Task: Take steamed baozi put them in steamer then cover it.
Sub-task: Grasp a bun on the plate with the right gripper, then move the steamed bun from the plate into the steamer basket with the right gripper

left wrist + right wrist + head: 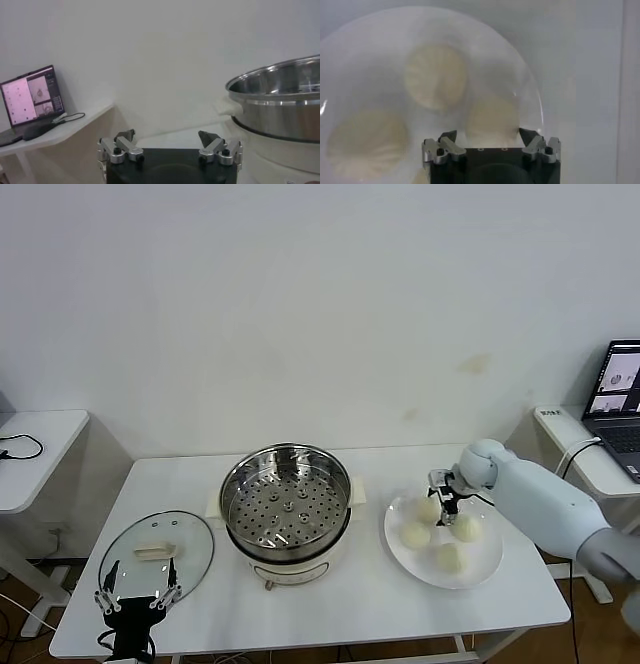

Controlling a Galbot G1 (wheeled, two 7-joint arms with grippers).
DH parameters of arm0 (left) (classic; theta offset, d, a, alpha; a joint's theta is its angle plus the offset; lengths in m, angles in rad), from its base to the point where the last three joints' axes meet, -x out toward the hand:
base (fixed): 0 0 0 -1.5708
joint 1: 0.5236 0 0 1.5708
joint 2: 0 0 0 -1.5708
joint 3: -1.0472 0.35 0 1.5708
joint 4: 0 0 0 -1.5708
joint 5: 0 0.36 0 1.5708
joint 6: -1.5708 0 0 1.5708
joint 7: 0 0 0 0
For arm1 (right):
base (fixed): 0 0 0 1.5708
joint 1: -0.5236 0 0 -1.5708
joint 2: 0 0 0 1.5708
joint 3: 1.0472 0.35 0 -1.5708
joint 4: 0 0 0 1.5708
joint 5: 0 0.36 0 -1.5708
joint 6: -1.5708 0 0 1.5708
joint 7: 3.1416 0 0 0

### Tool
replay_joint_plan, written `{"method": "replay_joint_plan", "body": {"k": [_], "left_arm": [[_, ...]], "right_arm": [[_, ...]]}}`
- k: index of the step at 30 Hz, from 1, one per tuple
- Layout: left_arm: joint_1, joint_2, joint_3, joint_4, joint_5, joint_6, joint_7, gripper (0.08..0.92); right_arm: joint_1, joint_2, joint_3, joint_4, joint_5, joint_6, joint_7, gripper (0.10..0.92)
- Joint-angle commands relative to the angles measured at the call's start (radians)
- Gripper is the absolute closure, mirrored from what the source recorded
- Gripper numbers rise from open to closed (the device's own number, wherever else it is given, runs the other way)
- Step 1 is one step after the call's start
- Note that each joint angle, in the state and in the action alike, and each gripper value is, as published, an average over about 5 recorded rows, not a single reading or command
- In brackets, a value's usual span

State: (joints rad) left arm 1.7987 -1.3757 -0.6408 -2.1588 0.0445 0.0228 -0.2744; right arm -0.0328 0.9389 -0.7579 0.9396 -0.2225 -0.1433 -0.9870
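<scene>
the right gripper [441, 496] sat low over the flat white plate [482, 570], its fingers [530, 138] straddling one small round off-white baozi [491, 119]; a firm grip could not be confirmed. the shiny round steel steamer [286, 502] stood open mid-table, beside the clear glass cover [157, 550]. the left gripper [138, 591] waited spread wide near the cover.

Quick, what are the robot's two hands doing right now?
Left gripper: open, empty, over the cover.
Right gripper: fingers around a baozi on the plate; grip cannot be told.

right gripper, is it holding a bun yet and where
Cannot tell. The right gripper has its jaws either side of one round off-white bun on the white plate, which is not lifted.
</scene>
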Motion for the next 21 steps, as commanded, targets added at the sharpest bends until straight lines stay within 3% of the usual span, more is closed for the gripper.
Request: {"method": "replay_joint_plan", "body": {"k": [1,7,15,21], "left_arm": [[0.000,0.000,0.001,-0.001,0.001,0.000,-0.001,0.177],[0.005,0.000,0.001,-0.003,0.001,-0.002,-0.003,0.177],[0.006,0.000,0.002,-0.008,-0.001,-0.001,-0.002,0.177],[-0.001,0.004,0.011,0.002,-0.006,-0.001,-0.002,0.177]], "right_arm": [[0.007,0.023,-0.009,-0.029,-0.002,0.002,0.001,0.375],[0.010,0.027,-0.010,-0.032,-0.002,0.004,-0.003,0.443],[0.058,-0.025,-0.025,0.031,0.040,0.001,-0.022,0.434],[0.179,-0.110,-0.085,0.177,0.168,-0.035,-0.049,0.431]]}}
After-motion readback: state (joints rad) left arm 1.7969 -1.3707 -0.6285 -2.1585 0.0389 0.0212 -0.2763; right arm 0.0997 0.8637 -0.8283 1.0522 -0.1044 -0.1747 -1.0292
